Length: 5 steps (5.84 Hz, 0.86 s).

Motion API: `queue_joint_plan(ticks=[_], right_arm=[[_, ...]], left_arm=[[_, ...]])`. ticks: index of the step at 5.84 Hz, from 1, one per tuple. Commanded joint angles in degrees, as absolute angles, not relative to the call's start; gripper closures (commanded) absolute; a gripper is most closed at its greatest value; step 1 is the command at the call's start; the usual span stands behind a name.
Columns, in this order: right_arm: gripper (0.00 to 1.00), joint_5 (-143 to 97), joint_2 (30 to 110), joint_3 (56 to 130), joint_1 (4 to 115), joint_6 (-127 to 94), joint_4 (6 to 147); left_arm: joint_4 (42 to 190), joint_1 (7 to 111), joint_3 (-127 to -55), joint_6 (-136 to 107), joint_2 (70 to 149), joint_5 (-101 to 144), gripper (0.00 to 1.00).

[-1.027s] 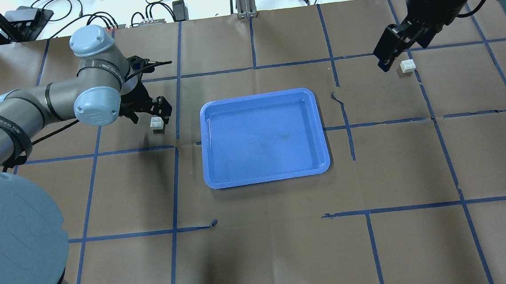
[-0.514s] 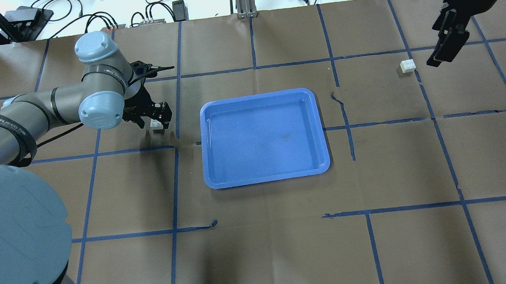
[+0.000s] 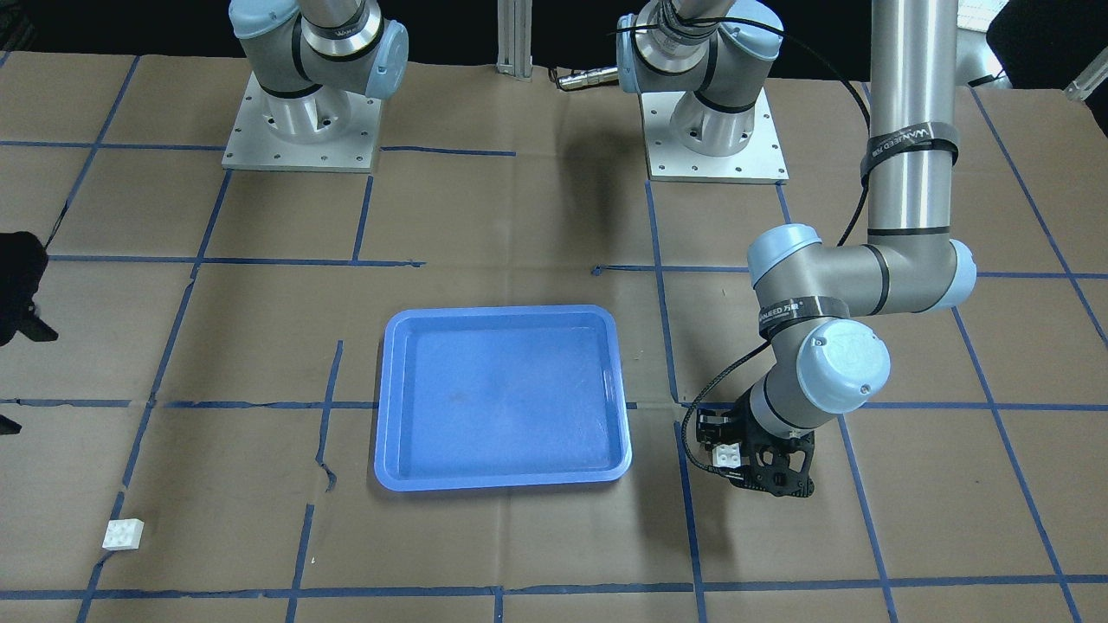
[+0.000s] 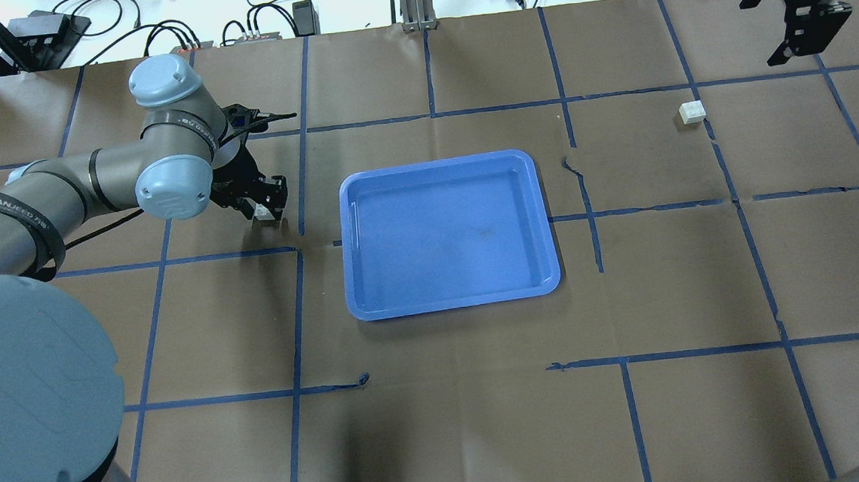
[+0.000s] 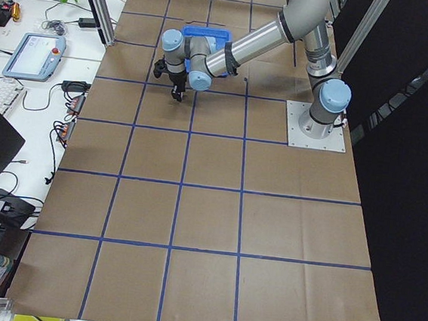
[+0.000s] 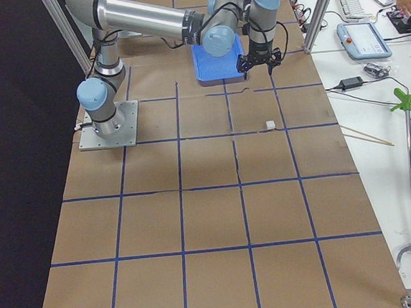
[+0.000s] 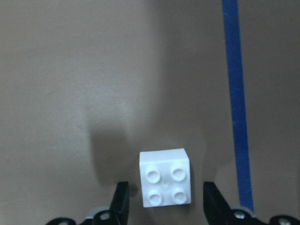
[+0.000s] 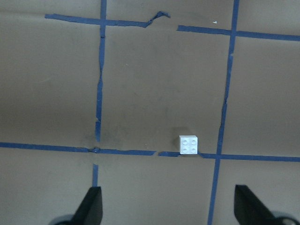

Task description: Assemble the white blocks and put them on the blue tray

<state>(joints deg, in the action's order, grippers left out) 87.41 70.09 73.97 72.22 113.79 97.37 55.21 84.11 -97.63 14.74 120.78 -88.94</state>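
the left claw [image 7: 165,199] is down low over the brown paper [image 4: 451,436] at the left of the overhead view. its two fingers stand part open on either side of one white block [image 7: 165,178], with a thin gap showing at each side, so it grips nothing. that block sits studs up on the paper at the bottom middle of the left wrist view, left of a blue tape line [image 7: 236,93]. in the overhead view it is near the left side of the blue tray [image 4: 444,232] but apart from it. the tray lies flat in the middle of that view. the right claw [image 8: 168,206] hangs raised off the paper at the upper right of the overhead view, spread wide and holding nothing. the other white block [image 8: 188,145] rests studs up on a tape line, just right of centre in the right wrist view, well apart from the tray and from the first block.
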Motion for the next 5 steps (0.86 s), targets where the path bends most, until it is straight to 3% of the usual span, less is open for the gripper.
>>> queue_joint_plan(ticks=[1, 5], right_arm=[[0.00, 76.92, 61.56, 68.56, 67.28, 118.20, 97.03], [0.00, 59.08, 46.17, 68.55, 60.30, 123.65, 98.00]], left_arm=[[55.11, 84.11, -97.47, 15.11, 120.59, -88.95, 1.00], [58.62, 93.30, -97.82, 43.31, 115.41, -89.03, 1.00]])
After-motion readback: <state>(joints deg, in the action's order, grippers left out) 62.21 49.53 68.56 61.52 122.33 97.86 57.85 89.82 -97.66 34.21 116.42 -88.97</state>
